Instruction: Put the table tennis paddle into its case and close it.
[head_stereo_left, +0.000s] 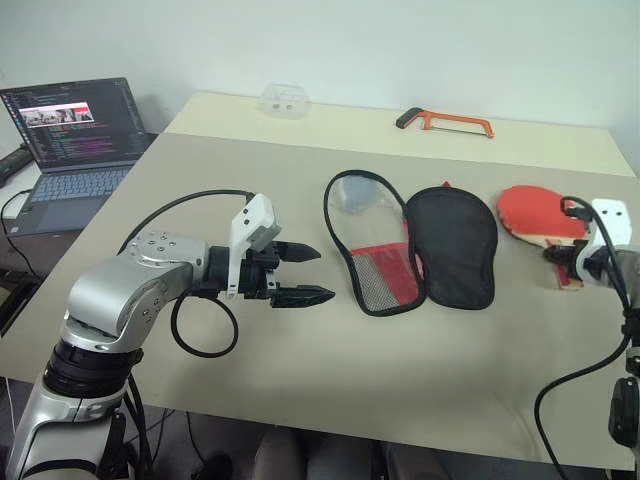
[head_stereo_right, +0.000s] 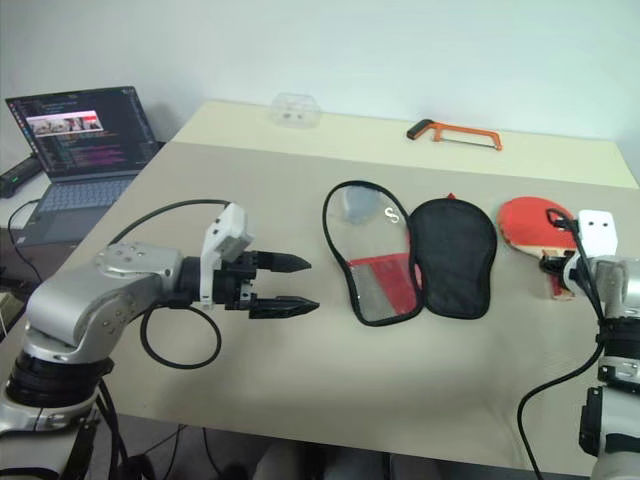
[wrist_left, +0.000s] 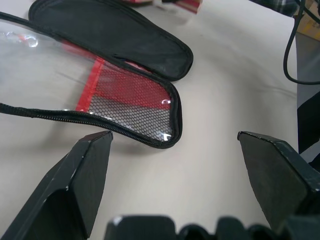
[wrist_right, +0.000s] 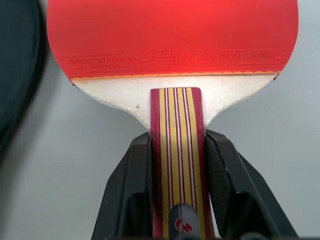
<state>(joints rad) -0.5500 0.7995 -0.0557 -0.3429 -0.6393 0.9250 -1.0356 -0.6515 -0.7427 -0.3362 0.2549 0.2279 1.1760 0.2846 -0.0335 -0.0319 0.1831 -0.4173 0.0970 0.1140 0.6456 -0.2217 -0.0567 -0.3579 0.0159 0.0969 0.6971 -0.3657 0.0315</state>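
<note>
Clamping paddle (wrist_right: 172, 45) handle – right gripper (wrist_right: 177, 200) jaws, seen from wrist; left gripper (head_stereo_left: 300, 272) jaws wide beside open case (head_stereo_left: 420, 250).

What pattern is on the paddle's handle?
Lengthwise red and pale wooden stripes run along the handle, clearest in the right wrist view.

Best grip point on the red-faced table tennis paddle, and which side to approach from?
Grip the striped wooden handle, coming from the butt end along its length. It is narrow and straight-sided, so two fingers fit on its edges, whereas the red table tennis paddle has a wide, flat blade. The right gripper is already shut on it this way, blade pointing away.
</note>
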